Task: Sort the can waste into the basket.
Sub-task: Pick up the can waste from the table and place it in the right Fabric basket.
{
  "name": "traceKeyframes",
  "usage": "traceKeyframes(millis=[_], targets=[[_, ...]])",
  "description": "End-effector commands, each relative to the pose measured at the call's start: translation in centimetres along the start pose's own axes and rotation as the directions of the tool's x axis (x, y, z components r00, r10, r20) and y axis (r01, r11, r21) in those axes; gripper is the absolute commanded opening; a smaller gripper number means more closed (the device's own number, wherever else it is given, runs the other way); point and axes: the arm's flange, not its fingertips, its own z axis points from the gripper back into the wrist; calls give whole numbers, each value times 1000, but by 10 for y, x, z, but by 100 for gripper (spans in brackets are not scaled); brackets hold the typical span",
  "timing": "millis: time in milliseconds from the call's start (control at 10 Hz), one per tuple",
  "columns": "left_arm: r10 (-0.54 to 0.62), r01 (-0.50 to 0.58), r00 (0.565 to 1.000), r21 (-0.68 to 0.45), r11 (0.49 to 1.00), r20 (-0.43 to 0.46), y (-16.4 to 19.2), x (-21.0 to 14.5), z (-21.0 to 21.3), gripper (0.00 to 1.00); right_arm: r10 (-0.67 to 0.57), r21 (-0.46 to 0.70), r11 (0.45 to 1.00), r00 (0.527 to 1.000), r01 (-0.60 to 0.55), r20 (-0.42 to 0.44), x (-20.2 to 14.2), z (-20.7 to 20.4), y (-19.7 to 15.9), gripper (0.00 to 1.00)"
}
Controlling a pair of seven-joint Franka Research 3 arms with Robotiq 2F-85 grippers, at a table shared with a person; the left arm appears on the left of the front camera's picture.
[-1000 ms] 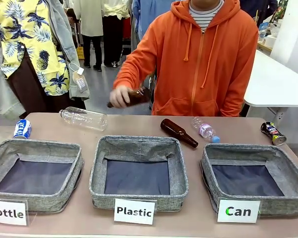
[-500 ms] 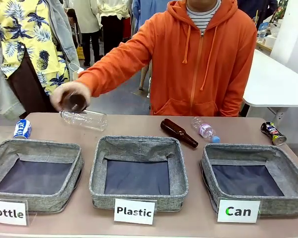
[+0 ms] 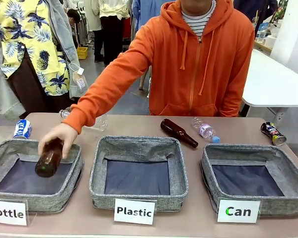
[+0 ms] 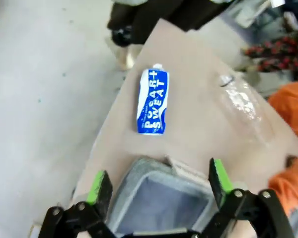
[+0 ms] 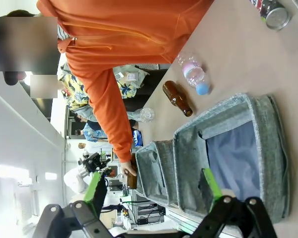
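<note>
Since neither can sorted yet, first pick pending: left gripper [image 4: 159, 181] spread, empty; right gripper [image 5: 151, 184] likewise. SWEAT can [image 3: 22, 128] at 10 o'clock on table [image 3: 238, 130], dark can [image 3: 273, 133] at 2 o'clock, Can basket [image 3: 280, 204] at 4 o'clock. Next, probably: lower left gripper, straddle SWEAT can at its 12 o'clock.

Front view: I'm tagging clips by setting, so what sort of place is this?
Probably a public demo booth at an indoor event: three signed sorting baskets, the Bottle basket, Plastic basket and Can basket; one person standing close behind the table; another white table nearby.
</note>
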Motion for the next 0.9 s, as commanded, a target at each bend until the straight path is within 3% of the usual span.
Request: traceKeyframes(millis=[0,100,300,500,800], targets=[[-94,77,993,-219,973,-70,118,17,74,100,21,21,1000,1000,-21,9,3,0,1,100],[-108,76,990,-318,945,-85,161,12,91,100,21,21,1000,1000,-21,9,3,0,1,100],[-67,15,992,-417,909,-110,212,18,95,100,21,21,1000,1000,-21,9,3,0,1,100],[-38,-25,990,-428,903,-138,221,17,84,100,21,21,1000,1000,-21,9,3,0,1,100],[-30,-28,987,-358,933,-155,191,21,77,100,21,21,1000,1000,-21,9,3,0,1,100]])
